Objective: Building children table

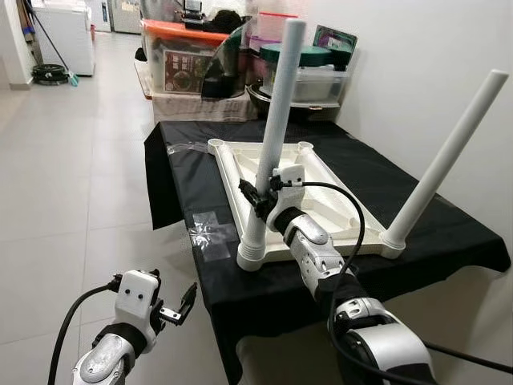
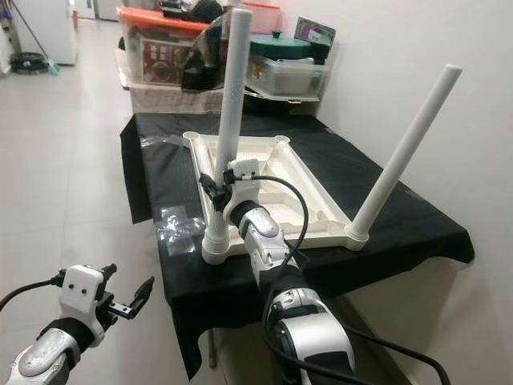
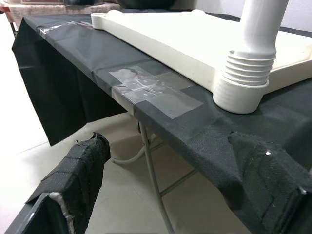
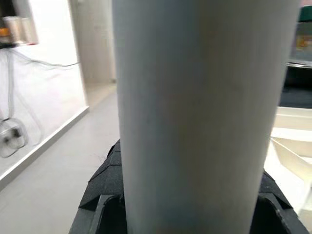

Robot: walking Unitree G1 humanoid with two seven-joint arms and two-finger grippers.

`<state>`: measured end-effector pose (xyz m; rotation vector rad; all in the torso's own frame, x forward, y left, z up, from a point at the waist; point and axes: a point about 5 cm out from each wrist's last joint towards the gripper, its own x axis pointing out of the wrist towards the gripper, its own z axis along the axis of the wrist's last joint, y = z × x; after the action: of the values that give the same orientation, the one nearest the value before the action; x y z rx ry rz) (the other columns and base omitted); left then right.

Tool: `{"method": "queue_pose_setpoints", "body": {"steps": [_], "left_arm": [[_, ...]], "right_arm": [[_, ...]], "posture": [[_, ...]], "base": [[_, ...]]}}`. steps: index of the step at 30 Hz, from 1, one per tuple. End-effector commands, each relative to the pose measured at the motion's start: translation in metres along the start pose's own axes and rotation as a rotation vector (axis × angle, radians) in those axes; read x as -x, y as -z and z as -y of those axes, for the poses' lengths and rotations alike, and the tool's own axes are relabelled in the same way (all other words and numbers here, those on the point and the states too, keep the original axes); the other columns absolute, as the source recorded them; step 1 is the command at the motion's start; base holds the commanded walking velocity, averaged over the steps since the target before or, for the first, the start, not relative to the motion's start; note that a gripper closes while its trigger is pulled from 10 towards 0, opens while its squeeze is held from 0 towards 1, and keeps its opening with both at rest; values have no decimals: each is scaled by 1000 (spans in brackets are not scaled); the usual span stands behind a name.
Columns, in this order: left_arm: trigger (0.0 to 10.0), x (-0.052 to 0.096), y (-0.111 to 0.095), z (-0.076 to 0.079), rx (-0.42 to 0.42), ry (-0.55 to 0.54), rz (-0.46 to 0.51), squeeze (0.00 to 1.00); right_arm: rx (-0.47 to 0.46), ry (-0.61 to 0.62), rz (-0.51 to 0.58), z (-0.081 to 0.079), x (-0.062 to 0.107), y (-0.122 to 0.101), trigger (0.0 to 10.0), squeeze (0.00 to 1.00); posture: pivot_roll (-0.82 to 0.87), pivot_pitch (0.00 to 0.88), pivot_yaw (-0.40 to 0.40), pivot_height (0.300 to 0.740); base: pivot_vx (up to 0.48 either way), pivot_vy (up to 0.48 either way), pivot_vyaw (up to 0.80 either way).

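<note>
While the white tabletop [image 1: 321, 188] lies upside down on the black-draped desk [image 1: 417, 212], two of its legs stand in the near corner sockets: the near-left leg [image 1: 276, 120] and the near-right leg [image 1: 449, 156]. Both far sockets look unfilled, so I judge the job about half done. The right gripper [image 1: 263, 195] has its fingers clamped on the near-left leg; the left gripper [image 1: 178, 309] hangs beside the desk, fingers apart. Its wrist view shows the leg's ribbed collar [image 3: 243, 80] seated at the socket and clear tape [image 3: 156, 90] on the cloth.
</note>
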<state>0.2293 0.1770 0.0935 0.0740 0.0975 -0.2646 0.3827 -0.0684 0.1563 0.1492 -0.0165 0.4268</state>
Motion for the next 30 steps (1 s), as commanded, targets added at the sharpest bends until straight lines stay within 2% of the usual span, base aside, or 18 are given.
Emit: {"method": "queue_pose_setpoints", "body": {"steps": [1,4,8,13,17,23,30], "left_arm": [[10000,-2,2,2,19,1,3,0],[10000,-3,2,2,18,0,3,0],[10000,-3,2,2,17,0,2,0],[10000,-2,2,1,15,-5,1,0],[10000,-1,3,0,15,-8,1,0],[10000,-2,3,0,15,-12,-1,0],[10000,-2,2,0,14,-10,0,0]], "right_arm": [[-57,99,-188,7,18,47,0,0],[-32,145,-166,4,22,51,0,0],[-1,146,-150,1,23,50,0,0],[83,161,-95,-6,22,43,0,0],[119,240,-67,-3,25,40,0,0],[127,314,-74,-2,29,41,0,0],[124,342,-80,-2,30,42,0,0]], "posture": [[107,0,-132,740],[106,0,-131,740],[106,0,-131,740],[106,0,-128,740],[108,0,-129,740],[107,0,-126,740],[104,0,-124,740]], "base": [[0,0,0],[0,0,0],[0,0,0],[0,0,0],[0,0,0],[0,0,0],[0,0,0]]}}
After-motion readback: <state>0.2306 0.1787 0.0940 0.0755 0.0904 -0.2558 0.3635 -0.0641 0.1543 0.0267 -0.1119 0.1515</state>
